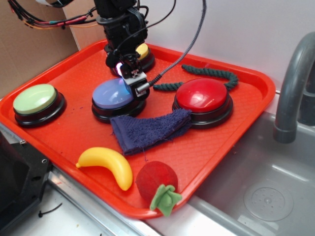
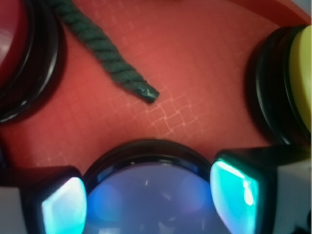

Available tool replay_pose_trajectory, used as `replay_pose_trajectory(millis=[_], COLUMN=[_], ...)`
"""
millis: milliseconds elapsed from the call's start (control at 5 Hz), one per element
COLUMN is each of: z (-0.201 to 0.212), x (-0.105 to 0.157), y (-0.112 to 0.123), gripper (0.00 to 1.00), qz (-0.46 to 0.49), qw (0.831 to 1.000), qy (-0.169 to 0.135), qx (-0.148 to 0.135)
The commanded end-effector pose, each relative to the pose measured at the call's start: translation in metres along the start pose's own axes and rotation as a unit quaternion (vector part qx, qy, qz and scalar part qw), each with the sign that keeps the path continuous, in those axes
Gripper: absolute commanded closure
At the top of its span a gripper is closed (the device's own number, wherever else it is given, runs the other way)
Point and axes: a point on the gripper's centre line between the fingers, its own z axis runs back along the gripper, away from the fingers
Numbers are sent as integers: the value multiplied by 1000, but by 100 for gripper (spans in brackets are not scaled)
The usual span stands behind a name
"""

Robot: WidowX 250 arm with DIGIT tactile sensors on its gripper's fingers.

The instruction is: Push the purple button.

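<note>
End effector sits over the rear-right edge of the purple button, at or just above the dome; contact can't be confirmed from the exterior view. Wrist view: two fingers flank the purple button, one each side, lit cyan pads facing in, wide gap btwn them. Jaws spread, nothing gripped.

Purple button location: mid-tray, on black base, btwn green button at the left and red button at the right. Yellow button behind it, near the tray's back edge, partly hidden by the arm; in the wrist view it shows at the right edge.

Blue towel lies bunched in front of the purple button, touching its base and the red button's base. Green rope curls behind the red button; its cut end lies on bare tray just beyond the purple button per wrist view.

Front of tray: banana and red plush fruit w/ green leaf, just beside each other. Tray is orange-red, textured.

Sink at the right w/ grey faucet. Cable runs from the arm up and out of frame.
</note>
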Motion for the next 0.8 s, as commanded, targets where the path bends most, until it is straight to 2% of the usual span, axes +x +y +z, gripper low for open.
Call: replay_pose_trajectory(millis=[0,600], z=[35,69], x=[-4,-12], y=[1,1], gripper=[0,0], qz=[21,45], qw=[1000,998], qy=[-8,-19], qx=[19,40])
